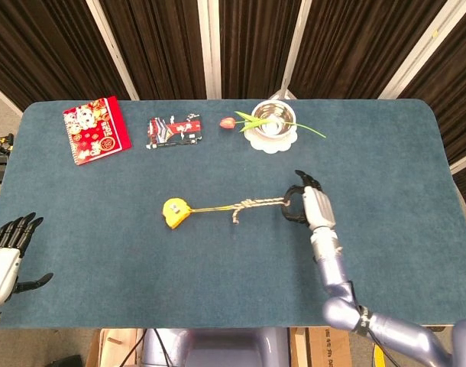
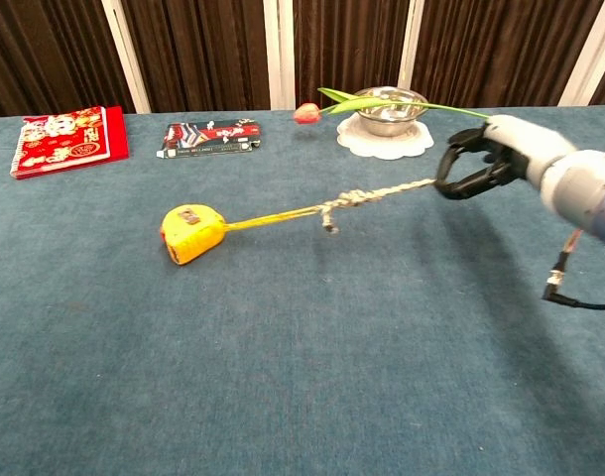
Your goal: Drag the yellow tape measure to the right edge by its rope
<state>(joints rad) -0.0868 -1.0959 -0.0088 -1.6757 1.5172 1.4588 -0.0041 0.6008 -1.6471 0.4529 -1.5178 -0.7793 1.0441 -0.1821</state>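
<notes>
The yellow tape measure (image 1: 174, 212) (image 2: 191, 233) lies on the blue table left of centre. Its knotted rope (image 1: 248, 204) (image 2: 367, 195) runs taut to the right and rises off the cloth. My right hand (image 1: 310, 206) (image 2: 491, 159) grips the rope's far end with curled fingers, raised a little above the table. My left hand (image 1: 5, 248) hangs at the table's front left corner, fingers apart and holding nothing; the chest view does not show it.
A steel bowl on a white doily (image 1: 271, 122) (image 2: 387, 119) with a tulip (image 1: 230, 122) (image 2: 308, 112) across it stands at the back. A red booklet (image 1: 95, 130) (image 2: 64, 140) and a packaged item (image 1: 173, 131) (image 2: 209, 138) lie at the back left.
</notes>
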